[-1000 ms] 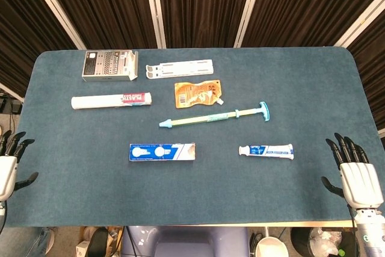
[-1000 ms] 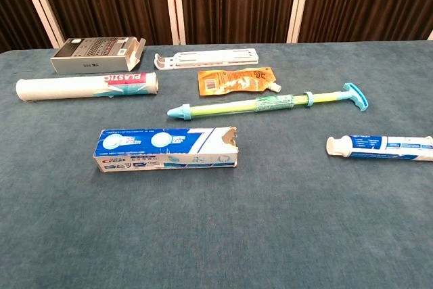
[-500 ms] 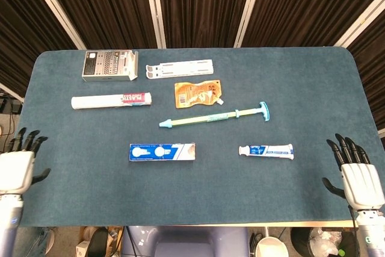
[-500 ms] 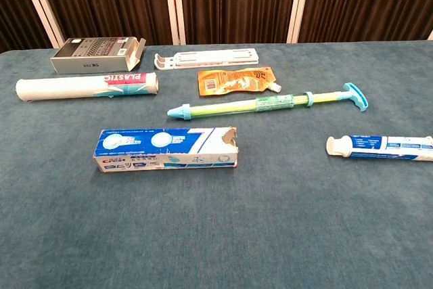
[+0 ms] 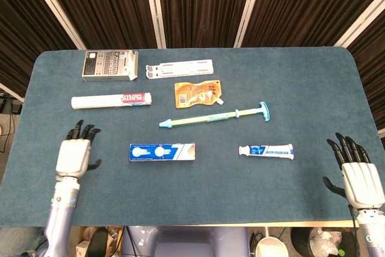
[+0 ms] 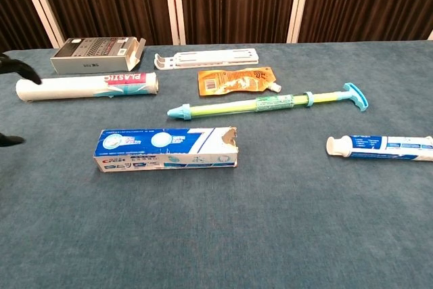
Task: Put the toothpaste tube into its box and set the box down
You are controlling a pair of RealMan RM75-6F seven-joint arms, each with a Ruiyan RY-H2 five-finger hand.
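Left hand [image 5: 74,153]: fingers spread, holding nothing, positioned over the table [image 5: 313,88] just to the left of the toothpaste box [image 5: 162,151]. The box lies flat, its torn open end facing away from this hand, toward the right hand.

Right hand [image 5: 358,179]: fingers apart, empty, at the near right table edge. The toothpaste tube [image 5: 266,150] lies ahead and to the left of this hand, cap end pointing toward the box, tube and box well apart.

Probable faults from this state:
- Flat box on cloth: fingers may push it sideways instead of gripping it
- Torn end flaps may fold inward and block tube entry
- Soft tube may bend or roll if pinched near its tail
- The plastic wrap roll [image 5: 111,100] lies just beyond the left hand, and a blue-handled plunger tool [image 5: 214,116] lies beyond the box; a wide reach may disturb either
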